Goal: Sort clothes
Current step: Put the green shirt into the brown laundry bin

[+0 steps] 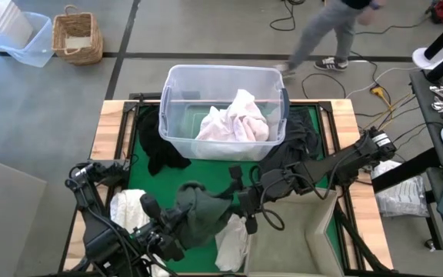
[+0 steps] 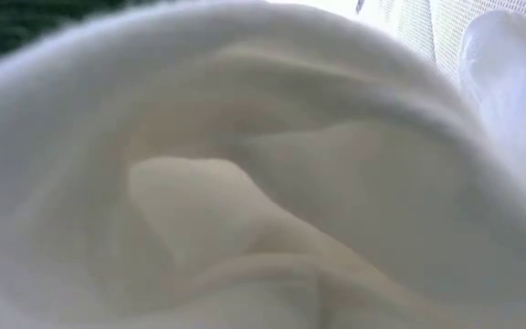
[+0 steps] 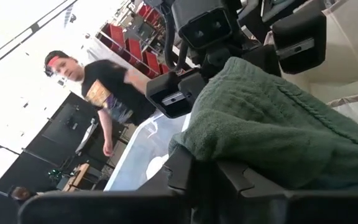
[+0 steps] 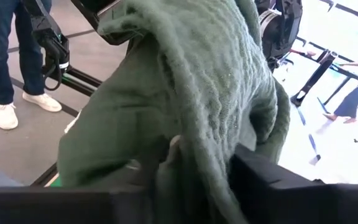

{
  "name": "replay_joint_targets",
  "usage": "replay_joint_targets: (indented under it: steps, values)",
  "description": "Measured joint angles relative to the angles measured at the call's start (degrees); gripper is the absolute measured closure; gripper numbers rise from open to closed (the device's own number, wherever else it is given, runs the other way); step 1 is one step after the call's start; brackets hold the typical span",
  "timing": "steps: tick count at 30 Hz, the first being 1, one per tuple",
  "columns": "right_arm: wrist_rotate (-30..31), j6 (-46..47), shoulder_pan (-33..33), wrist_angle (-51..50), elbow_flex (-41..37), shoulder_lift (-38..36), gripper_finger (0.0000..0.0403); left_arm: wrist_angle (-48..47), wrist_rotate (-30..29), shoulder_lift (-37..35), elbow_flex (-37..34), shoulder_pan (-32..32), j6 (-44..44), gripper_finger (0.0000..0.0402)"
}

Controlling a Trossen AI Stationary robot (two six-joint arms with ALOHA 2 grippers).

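A dark green knitted garment (image 1: 198,211) hangs bunched above the table's near middle, between my two grippers. My left gripper (image 1: 177,221) comes from the near left and is shut on it. My right gripper (image 1: 241,198) reaches in from the right and is open, its fingers (image 3: 173,94) standing on either side of the garment's right end (image 4: 197,93). White and pale pink clothes (image 1: 235,119) lie in the clear tub (image 1: 177,85). Black clothes (image 1: 158,146) lie on the green mat beside the tub. White pieces (image 1: 128,206) (image 1: 233,245) rest on the mat near the front. My left gripper holds the green garment by its lower left part (image 3: 229,146), pinched between the two fingers as a bunch of several folds, coming slanted up from the near left. The garment is lifted clear of the mat and drapes over and beyond the fingers (image 3: 185,169).
A beige fabric box (image 1: 298,238) stands at the near right corner. More dark clothes (image 1: 298,150) lie right of the tub. A white cloth (image 2: 263,183) fills the low view. A person (image 1: 325,35) walks beyond the table's far edge. Cables trail on the floor.
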Motion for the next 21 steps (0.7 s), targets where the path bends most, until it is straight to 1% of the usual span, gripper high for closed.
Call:
replay_joint_targets:
  steps: [3,4,5,8,13,16,19,21]
  values:
    - [0.0,-1.3,0.0,-0.1,0.0,0.0,0.0352,0.0,1.6,0.0,0.0,0.1,-0.1,0.0349]
    - [0.0,-1.5,0.0,-0.2,0.0,0.0,0.0369,0.0,2.0,0.0,0.0,0.1,-0.1,0.0337]
    - [0.0,-2.0,0.0,-0.2,0.0,0.0,0.0377,0.0,2.3,0.0,0.0,0.1,-0.1,0.0323]
    - [0.0,-1.8,0.0,-0.1,0.0,0.0,0.0376,0.1,3.1,0.0,0.0,0.0,-0.2,0.0274]
    - [0.0,-1.4,0.0,-0.1,0.0,0.0,0.0371,0.1,3.2,0.0,0.0,0.0,-0.7,0.0180]
    - [0.0,-1.4,0.0,-0.1,0.0,0.0,0.0374,0.1,4.2,0.0,0.0,0.0,-0.6,0.0134]
    - [0.0,-1.0,0.0,-0.1,0.0,-0.2,0.0374,-0.1,8.8,0.0,0.0,-0.1,0.4,0.0103]
    - [0.0,-0.7,0.0,-0.7,0.0,-1.0,0.0374,-0.7,11.1,0.0,0.0,-0.1,0.4,0.0093]
